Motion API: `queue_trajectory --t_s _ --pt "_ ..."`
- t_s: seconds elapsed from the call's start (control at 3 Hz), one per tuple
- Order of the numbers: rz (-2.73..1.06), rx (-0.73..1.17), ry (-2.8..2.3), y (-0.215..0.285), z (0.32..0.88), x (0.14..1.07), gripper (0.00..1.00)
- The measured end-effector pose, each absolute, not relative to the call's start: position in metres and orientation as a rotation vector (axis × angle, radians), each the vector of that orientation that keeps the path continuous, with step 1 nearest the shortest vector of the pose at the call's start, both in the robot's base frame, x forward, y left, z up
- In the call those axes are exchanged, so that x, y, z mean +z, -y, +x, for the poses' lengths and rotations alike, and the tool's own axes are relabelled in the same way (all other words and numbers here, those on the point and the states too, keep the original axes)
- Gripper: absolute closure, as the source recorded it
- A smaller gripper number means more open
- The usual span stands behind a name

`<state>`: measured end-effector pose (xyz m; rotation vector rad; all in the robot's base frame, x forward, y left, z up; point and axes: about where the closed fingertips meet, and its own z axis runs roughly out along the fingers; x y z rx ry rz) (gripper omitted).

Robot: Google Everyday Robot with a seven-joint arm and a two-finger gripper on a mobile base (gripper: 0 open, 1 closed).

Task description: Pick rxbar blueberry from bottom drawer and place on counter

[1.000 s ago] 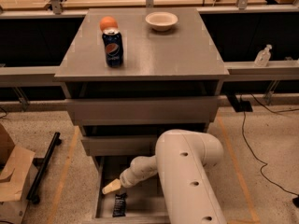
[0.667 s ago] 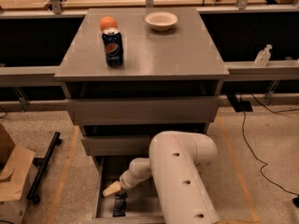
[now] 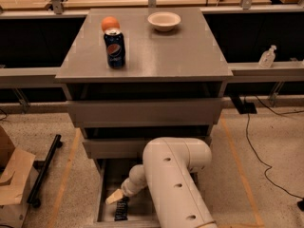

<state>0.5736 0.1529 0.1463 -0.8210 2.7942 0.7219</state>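
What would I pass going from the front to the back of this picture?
Claw down in the bottom drawer → Pepsi can on the counter → white bowl.

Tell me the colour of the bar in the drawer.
Dark, almost black, in the camera view. The gripper is beside the bar in the bottom drawer.

A Pepsi can (image 3: 115, 48) stands in front of an orange (image 3: 110, 23), a bowl (image 3: 164, 21) nearby.
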Motion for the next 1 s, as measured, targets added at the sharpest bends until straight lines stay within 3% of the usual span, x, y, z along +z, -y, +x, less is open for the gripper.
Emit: queue_trajectory --t_s 1.0 --pt "-0.825 0.764 -2.818 -0.169 0.545 0.120 0.00"
